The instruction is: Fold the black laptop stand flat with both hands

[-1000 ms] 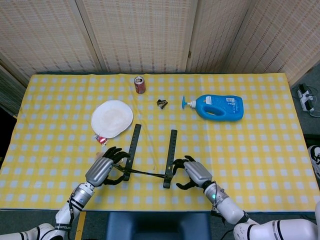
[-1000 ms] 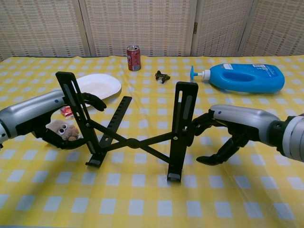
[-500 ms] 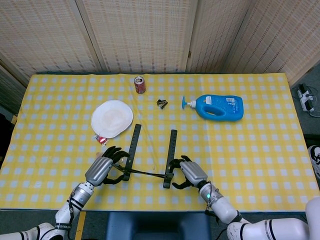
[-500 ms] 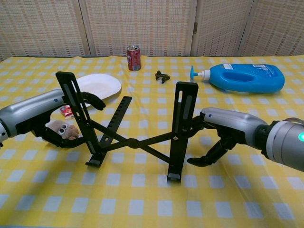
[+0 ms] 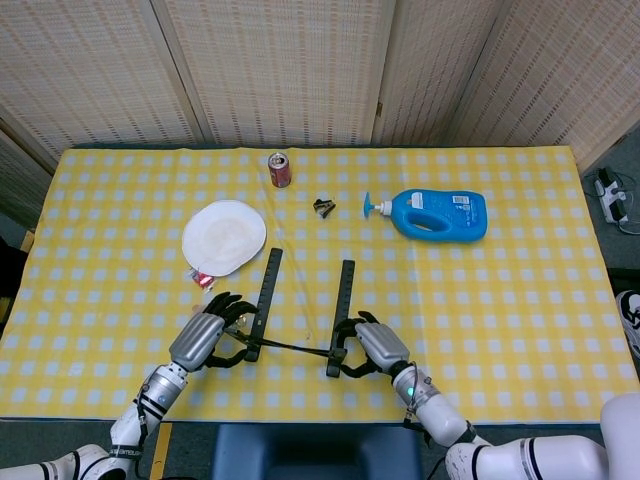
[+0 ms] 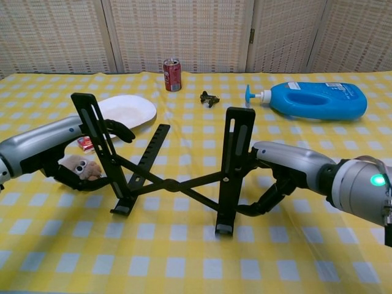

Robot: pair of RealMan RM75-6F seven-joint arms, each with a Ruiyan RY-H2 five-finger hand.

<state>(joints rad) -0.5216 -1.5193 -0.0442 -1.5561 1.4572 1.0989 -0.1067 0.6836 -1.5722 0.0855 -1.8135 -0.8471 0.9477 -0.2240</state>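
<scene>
Closer now, right robot hand (image 6: 275, 174) grips laptop stand (image 6: 177, 177); chest view reveals plush toy (image 6: 78, 165).

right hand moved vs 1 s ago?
Yes. The right hand has closed in leftward against the right upright of the black laptop stand, drawing away from the blue detergent bottle, which stayed put.

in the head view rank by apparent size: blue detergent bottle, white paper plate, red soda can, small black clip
1. Blue detergent bottle and white paper plate: look about alike, not ranked.
2. Red soda can.
3. Small black clip, smallest.
</scene>
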